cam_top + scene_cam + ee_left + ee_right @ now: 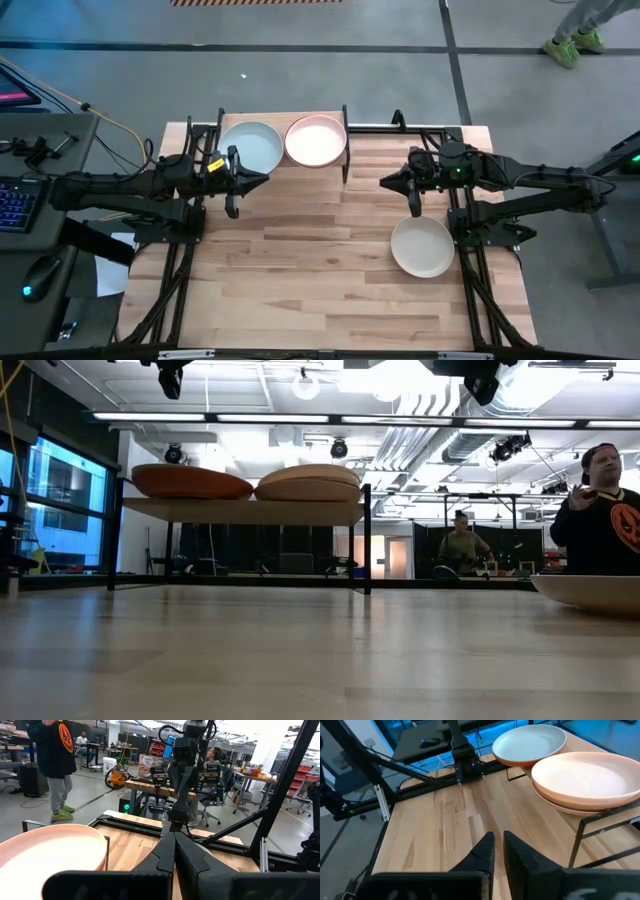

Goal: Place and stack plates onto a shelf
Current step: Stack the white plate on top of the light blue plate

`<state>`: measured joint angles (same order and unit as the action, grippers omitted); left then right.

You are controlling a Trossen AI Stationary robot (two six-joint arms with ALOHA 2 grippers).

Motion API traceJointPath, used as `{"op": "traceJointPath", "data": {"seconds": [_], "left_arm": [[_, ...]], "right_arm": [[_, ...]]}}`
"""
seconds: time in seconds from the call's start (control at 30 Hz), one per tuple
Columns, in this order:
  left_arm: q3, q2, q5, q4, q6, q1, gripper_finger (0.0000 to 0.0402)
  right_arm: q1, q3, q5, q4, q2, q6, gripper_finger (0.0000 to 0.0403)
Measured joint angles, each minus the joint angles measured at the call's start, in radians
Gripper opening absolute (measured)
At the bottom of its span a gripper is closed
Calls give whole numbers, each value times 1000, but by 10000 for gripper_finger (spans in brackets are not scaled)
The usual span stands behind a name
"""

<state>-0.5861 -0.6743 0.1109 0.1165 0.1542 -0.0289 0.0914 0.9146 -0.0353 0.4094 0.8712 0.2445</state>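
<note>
The shelf (pixel 240 510) stands at the table's far edge on black legs and carries two stacks. A pale blue plate (pixel 250 147) lies on a terracotta one (pixel 190 482). Beside it, a peach plate (pixel 316 140) tops another plate (pixel 570 809). A cream plate (pixel 422 246) rests flat on the table near the right arm's base. My left gripper (pixel 264 180) hovers shut just in front of the blue stack. My right gripper (pixel 384 183) hovers shut to the right of the shelf, above bare tabletop.
Black frame rails (pixel 470 260) run along both table sides under the arms. Bare wood (pixel 320 270) spreads across the table's middle and near half. People stand in the room beyond the table (pixel 600 510). A desk with a keyboard (pixel 15 205) sits off the table's left.
</note>
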Motion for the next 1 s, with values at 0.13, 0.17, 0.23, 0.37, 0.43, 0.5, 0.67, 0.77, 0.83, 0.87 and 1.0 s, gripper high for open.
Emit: {"op": "traceJointPath", "data": {"seconds": [0.13,0.17,0.23,0.37,0.43,0.5,0.67,0.77,0.83,0.87,1.0], "left_arm": [[0,0,0,0,0,0,0],[0,0,0,0,0,0,0],[0,0,0,0,1,0,0],[0,0,0,0,1,0,0],[0,0,0,0,0,0,0],[0,0,1,0,1,0,0],[0,0,1,0,1,0,0],[0,0,1,0,1,0,0],[0,0,1,0,1,0,0],[0,0,1,0,0,0,0],[0,0,1,0,14,0,0]], "right_arm": [[0,-29,0,11,-29,-7,11],[0,-42,0,12,-39,-4,6],[0,-72,0,12,-63,21,4],[0,-100,10,36,-85,81,19],[0,-86,12,81,-69,88,24],[0,-61,12,176,-39,88,30],[6,-31,-7,433,73,75,63],[26,-30,-56,588,152,20,92],[42,-30,-63,669,203,-37,112],[48,-30,-64,696,227,-71,121],[77,-30,-72,727,301,-193,147]]}}
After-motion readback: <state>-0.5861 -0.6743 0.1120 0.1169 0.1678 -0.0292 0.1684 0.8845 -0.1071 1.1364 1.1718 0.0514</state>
